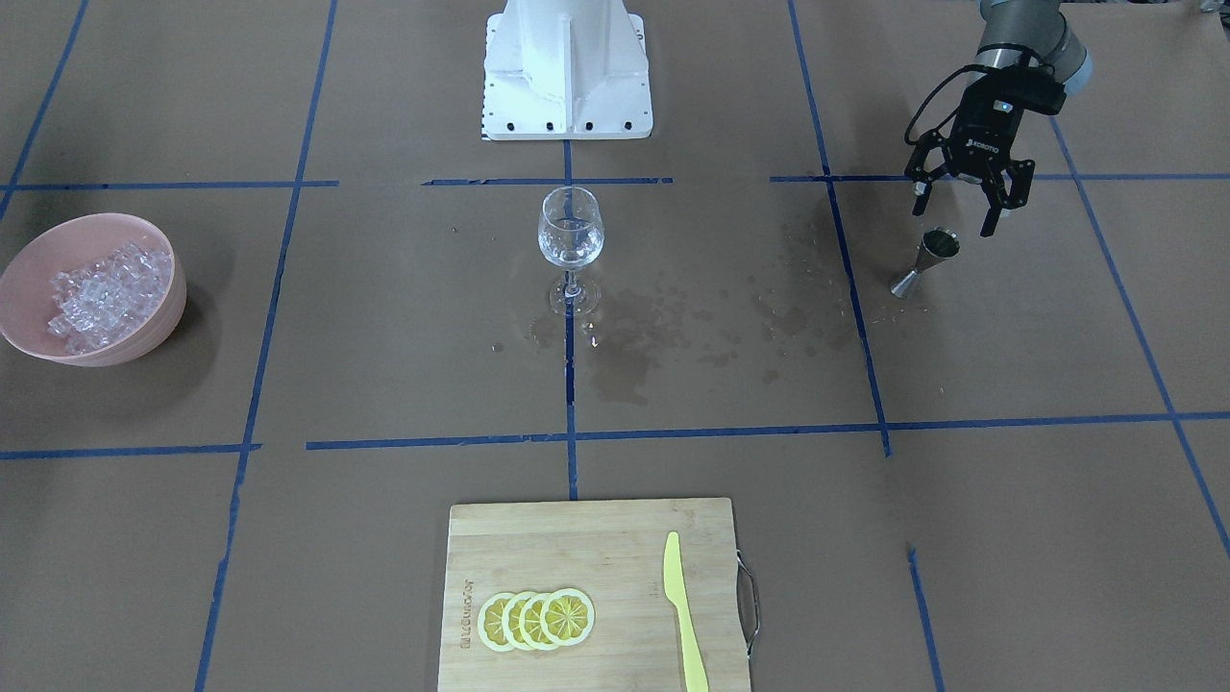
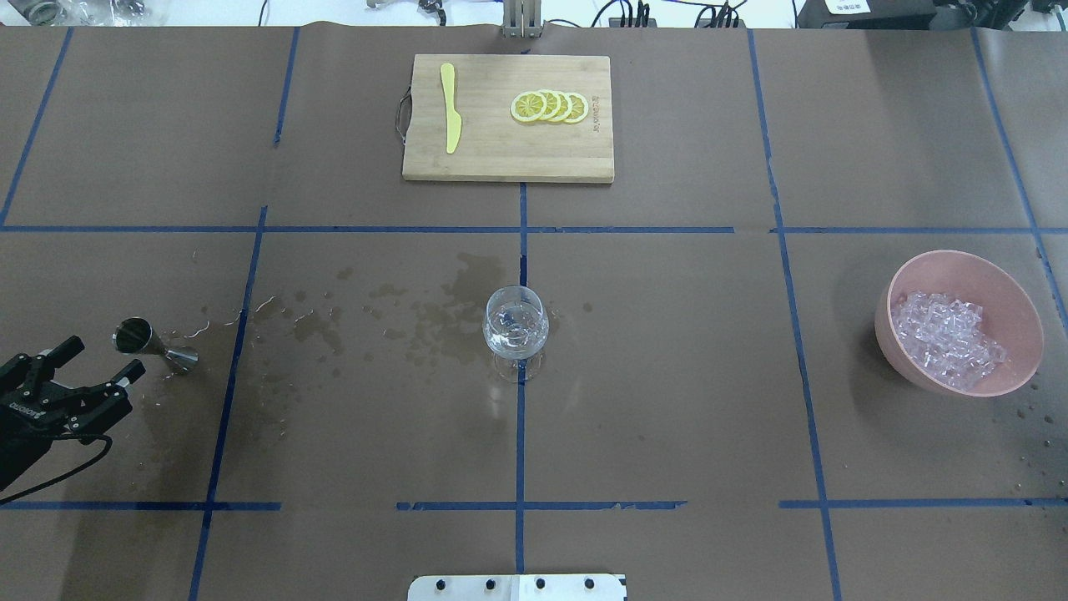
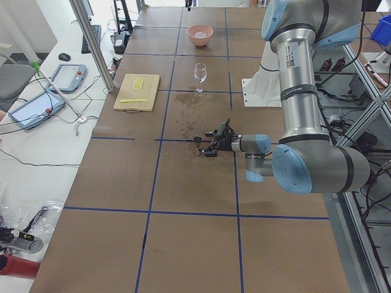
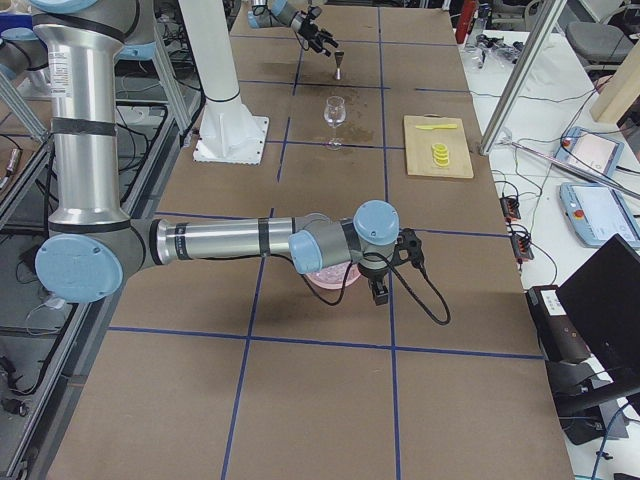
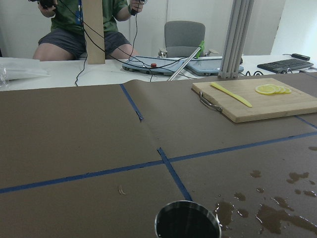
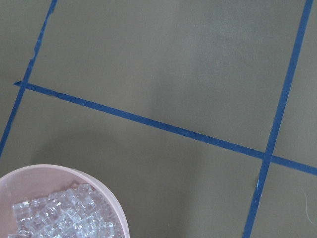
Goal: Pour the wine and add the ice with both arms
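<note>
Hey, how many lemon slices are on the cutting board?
4 lemon slices, overlapping in one row on the cutting board, apart from the yellow knife. Overlap could hide another.

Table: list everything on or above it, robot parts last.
wine glass: 1, clear, table centre, some liquid inside
measuring cup: 1, silver, robot's left side
bowl: 1, pink, robot's right side
ice cubes: heap, clear, in bowl
cutting board: 1, wooden, far edge
lemon slices: 4, yellow, on board
knife: 1, yellow, on board
wet patches: several, dark, between glass and cup
left claw: 1, black, open beside cup
right claw: 1, black, near bowl, state unclear
</note>
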{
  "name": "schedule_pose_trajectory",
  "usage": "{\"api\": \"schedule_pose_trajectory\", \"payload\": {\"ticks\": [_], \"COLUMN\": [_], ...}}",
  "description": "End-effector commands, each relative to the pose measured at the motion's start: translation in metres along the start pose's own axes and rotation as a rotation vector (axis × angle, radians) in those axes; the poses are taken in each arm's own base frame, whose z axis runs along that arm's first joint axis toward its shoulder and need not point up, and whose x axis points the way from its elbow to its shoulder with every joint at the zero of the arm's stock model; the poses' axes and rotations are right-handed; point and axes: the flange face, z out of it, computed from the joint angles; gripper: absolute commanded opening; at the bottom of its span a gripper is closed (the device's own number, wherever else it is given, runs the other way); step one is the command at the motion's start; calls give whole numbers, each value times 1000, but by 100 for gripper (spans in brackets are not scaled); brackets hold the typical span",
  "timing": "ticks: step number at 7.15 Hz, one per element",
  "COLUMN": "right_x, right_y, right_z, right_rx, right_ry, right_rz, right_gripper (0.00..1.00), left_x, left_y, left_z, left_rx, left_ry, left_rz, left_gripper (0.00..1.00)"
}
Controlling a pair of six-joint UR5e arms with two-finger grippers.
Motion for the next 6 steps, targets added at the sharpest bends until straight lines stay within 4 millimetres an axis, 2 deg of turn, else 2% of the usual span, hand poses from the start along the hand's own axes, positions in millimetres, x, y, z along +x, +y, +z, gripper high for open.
{"api": "schedule_pose_trajectory", "payload": {"ticks": [1,3,6], "right_x": [1,2,1], "right_y": [0,1,0], "right_z": [1,2,1], "right_rx": [-1,-3,0], "right_ry": [0,0,0], "right_rz": [1,2,0], "right_gripper": [100,100,100], "left_x": [14,19,16], "left_y": [17,46,49], "left_z": [7,30,35], "left_rx": [28,89,157], "left_ry": [-13,-63,-119], "left_rz": [-4,-4,-1], "left_gripper": [100,99,98]}}
